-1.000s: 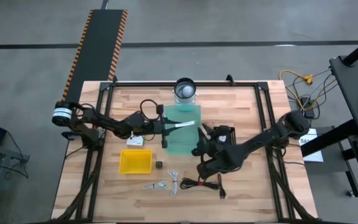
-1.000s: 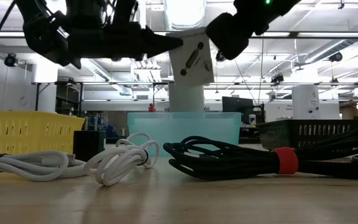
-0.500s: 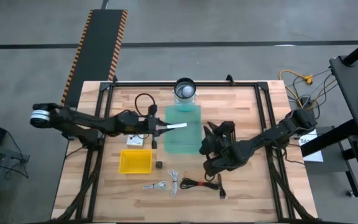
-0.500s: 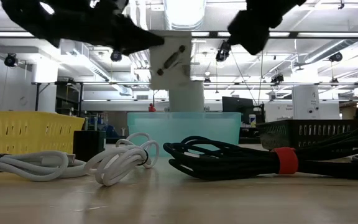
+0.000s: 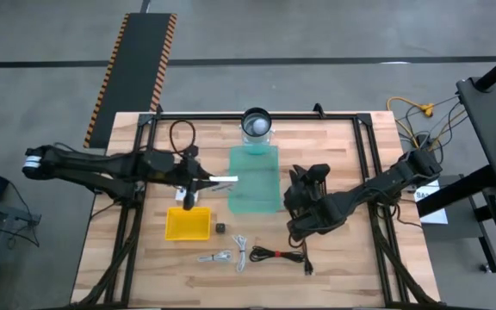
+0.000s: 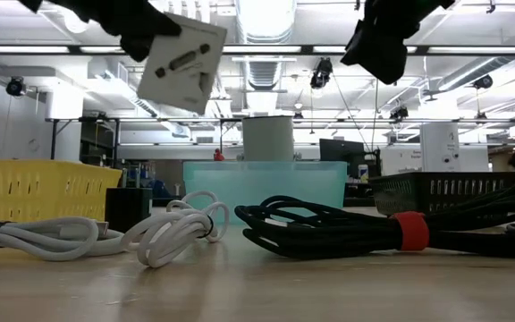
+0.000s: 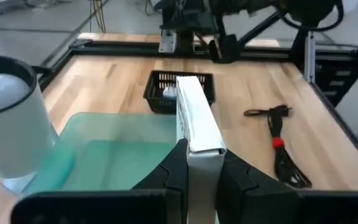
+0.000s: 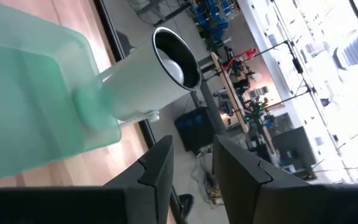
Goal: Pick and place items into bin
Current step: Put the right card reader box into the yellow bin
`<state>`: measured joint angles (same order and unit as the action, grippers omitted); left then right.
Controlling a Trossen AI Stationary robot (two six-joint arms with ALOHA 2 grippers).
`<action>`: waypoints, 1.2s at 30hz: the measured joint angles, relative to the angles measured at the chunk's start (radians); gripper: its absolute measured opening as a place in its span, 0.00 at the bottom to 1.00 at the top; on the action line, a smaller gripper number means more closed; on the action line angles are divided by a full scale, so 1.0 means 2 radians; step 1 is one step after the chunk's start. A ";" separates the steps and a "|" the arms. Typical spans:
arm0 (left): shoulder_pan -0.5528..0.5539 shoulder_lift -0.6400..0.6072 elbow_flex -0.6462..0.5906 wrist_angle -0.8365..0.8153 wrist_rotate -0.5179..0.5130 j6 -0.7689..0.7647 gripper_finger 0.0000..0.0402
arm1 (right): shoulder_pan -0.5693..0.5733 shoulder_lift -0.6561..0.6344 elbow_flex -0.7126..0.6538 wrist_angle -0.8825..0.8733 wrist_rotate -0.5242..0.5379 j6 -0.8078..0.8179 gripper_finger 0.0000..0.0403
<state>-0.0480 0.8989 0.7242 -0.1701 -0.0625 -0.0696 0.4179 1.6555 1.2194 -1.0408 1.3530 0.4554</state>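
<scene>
Left gripper [image 5: 203, 182] pinching a white packet [image 5: 225, 180] just beside the green bin [image 5: 255, 176]. Right gripper [image 5: 297, 183] on the bin's other side, fingers a little apart, holding nothing.

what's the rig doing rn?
Sorting loose items. The left gripper is shut on a white packet, holding it at the green bin's left edge, above the table. The right gripper hangs empty just right of the bin. A black cable, white cables and a tiny black cube lie on the table near the yellow basket.
</scene>
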 joint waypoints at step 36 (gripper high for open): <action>-0.108 0.265 0.292 -0.520 0.054 -0.166 0.06 | -0.009 -0.010 0.000 -0.001 0.000 -0.022 0.19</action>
<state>-0.2641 1.4290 1.3087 -1.2106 0.0463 -0.4021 0.4007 1.6352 1.2194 -1.0421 1.3521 0.4118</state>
